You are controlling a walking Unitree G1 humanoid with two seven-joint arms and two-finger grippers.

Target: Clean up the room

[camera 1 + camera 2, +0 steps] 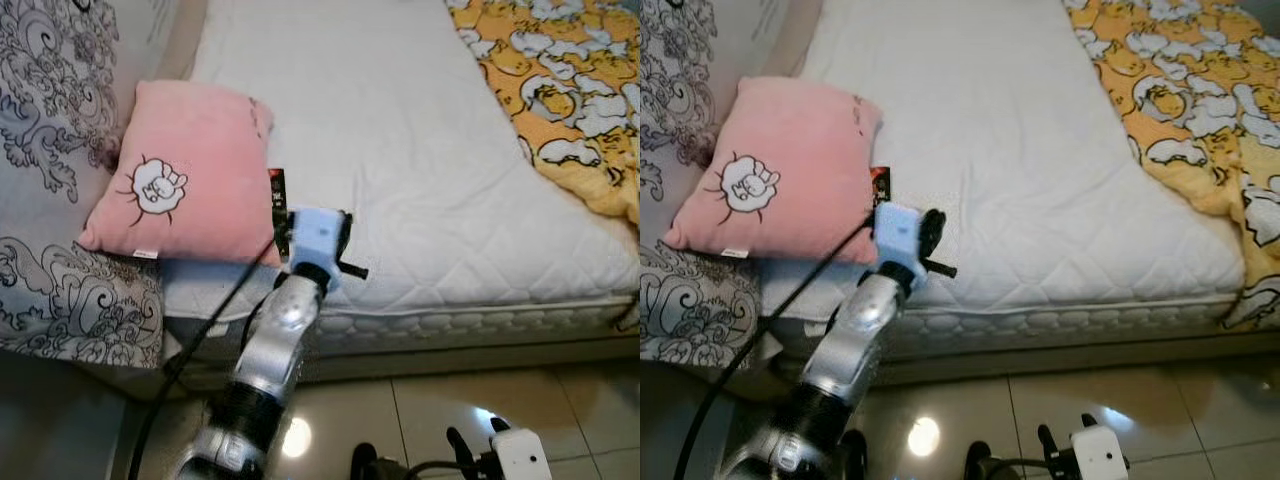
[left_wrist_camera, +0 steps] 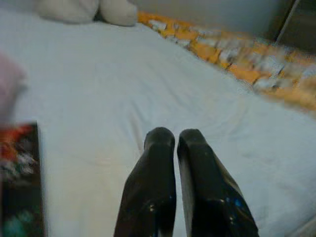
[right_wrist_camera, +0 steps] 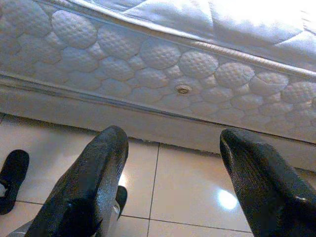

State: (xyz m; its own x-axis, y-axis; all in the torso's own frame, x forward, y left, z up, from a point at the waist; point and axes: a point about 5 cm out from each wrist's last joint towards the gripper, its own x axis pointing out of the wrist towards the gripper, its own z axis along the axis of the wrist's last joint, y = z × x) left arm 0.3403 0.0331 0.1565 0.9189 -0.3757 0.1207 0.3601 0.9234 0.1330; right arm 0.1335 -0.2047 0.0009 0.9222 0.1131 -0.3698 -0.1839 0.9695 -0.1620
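Left gripper [image 2: 175, 143], fingers pressed together and empty, reaches over the near edge of the bed [image 1: 430, 190] beside a small dark packet [image 1: 277, 190].

From the left: a patterned grey quilt [image 1: 50, 290] is heaped at the bedside, a pink pillow [image 1: 180, 170] leans on it, and the dark packet with red print lies flat on the white sheet, just beside the pillow's corner and touching the raised left wrist in the head views. An orange and white blanket [image 1: 560, 90] is bunched at the far right. The right gripper [image 3: 173, 187] hangs low over the tiled floor [image 3: 182, 187], fingers spread wide. The likely target is the packet; with the fingers closed and pointing past it, a sideways sweep could shove it under the pillow or off the mattress edge.
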